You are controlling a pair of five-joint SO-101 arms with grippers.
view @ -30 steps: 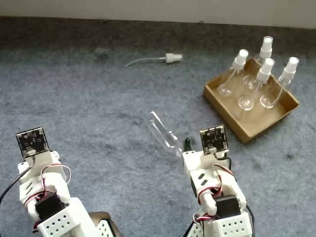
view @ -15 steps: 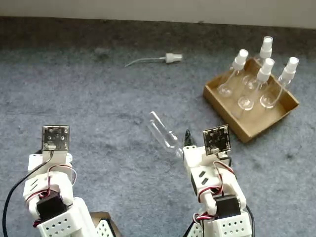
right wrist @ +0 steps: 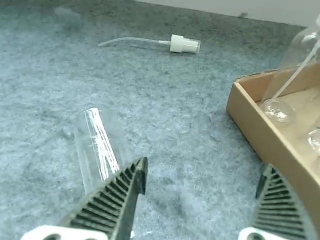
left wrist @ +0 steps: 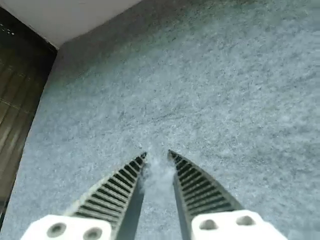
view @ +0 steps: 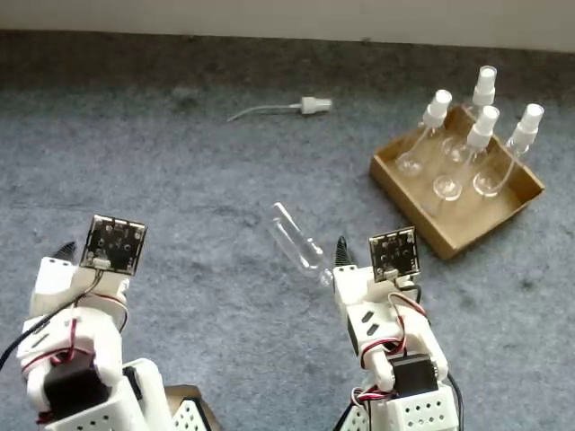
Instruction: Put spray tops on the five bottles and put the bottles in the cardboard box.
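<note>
Left gripper: hung low, barely apart, empty.
Right gripper: stood wide apart, empty, beside the lying bottle.

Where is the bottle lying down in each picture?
High view: the bottle lies on the carpet, left of the cardboard box.
Right wrist view: the bottle beside one finger of the right claw.
Left wrist view: carpet ahead of the left claw.
Shared landmark: the cardboard box.

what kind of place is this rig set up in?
Probably an indoor room with a hobby or lab bench: a grey felt mat covers the work surface, a white wall runs along its far edge, and dark wood flooring shows past one side.
</note>
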